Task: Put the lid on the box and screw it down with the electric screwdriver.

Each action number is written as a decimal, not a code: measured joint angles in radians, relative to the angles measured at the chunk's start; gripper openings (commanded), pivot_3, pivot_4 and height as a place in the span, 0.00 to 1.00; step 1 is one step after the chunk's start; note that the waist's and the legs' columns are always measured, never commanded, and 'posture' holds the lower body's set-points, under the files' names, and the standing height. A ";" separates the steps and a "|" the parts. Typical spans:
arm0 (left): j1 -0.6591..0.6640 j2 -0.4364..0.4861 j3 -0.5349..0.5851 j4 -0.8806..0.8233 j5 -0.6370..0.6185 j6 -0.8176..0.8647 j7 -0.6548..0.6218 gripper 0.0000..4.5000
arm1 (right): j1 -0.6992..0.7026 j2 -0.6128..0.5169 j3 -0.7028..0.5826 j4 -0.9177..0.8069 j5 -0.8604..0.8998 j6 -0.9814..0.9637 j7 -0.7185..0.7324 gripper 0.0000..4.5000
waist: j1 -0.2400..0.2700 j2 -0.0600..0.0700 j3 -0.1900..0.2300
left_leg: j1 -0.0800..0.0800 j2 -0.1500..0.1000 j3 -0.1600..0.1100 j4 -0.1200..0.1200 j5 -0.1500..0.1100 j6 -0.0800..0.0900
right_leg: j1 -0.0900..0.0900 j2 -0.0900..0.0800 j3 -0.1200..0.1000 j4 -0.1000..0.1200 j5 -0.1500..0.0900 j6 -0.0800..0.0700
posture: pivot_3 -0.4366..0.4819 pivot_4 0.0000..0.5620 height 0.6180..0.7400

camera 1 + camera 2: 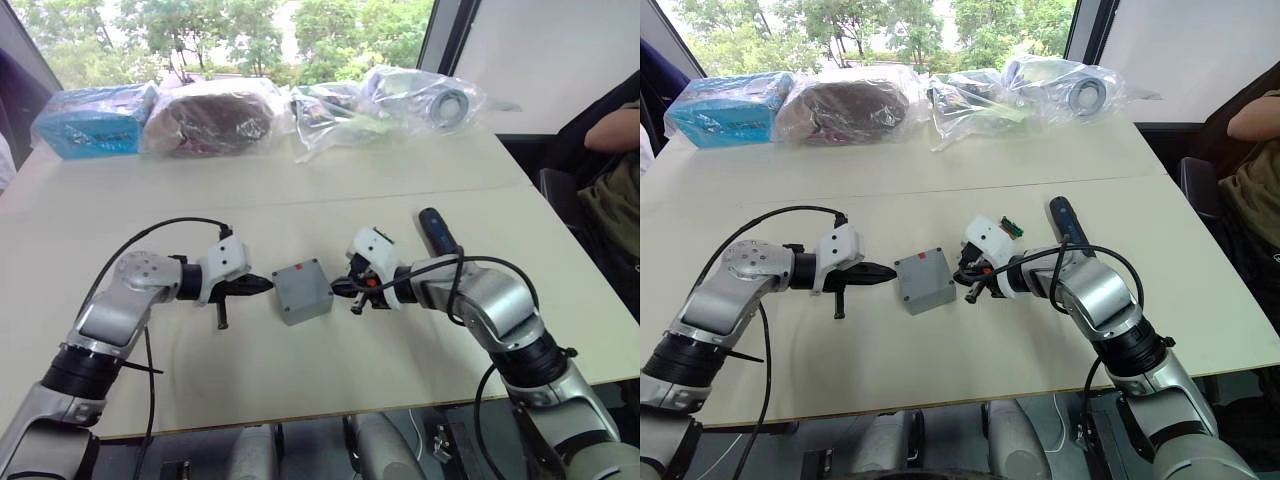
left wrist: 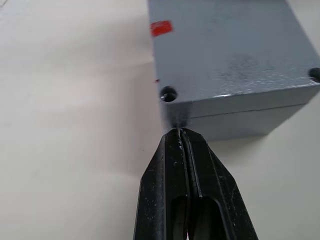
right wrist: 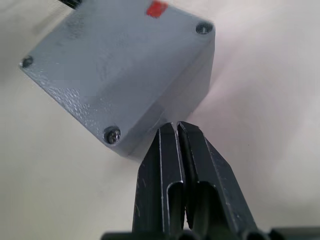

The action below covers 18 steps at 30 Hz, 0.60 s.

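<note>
Lid [image 2: 230,50] grey, red mark, seated on box [image 2: 240,117].

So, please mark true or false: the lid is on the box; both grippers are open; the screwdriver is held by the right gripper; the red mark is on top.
1. The lid is on the box. True.
2. Both grippers are open. False: the left gripper and right gripper are shut, empty.
3. The right gripper holds the screwdriver. False: it lies on the table.
4. The red mark is on top. True.
</note>
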 measured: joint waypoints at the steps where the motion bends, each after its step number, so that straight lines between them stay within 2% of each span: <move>1: -0.003 -0.002 0.000 0.004 0.000 -0.001 0.003 0.00 | 0.000 0.000 0.000 -0.003 0.001 0.003 -0.001 0.01 | 0.000 0.000 0.000 | 0.000 0.000 0.000 0.000 0.000 0.000 | 0.000 0.000 0.000 0.000 0.000 0.000 | 0.48 0.27 1.00; 13: -0.045 -0.049 0.000 0.051 0.028 -0.025 0.019 0.00 | 0.000 0.003 0.000 -0.032 0.010 0.029 -0.005 0.01 | -0.001 0.000 0.000 | 0.000 0.000 0.000 0.000 0.000 0.000 | 0.000 0.000 0.000 0.000 0.000 0.000 | 0.48 0.27 1.00; 18: -0.030 -0.023 0.002 0.024 0.028 -0.021 -0.002 0.00 | 0.001 0.020 -0.042 -0.024 -0.040 -0.071 -0.083 0.01 | -0.001 0.000 0.000 | 0.000 0.000 0.000 0.000 0.000 0.000 | 0.000 0.000 0.000 0.000 0.000 0.000 | 0.48 0.27 1.00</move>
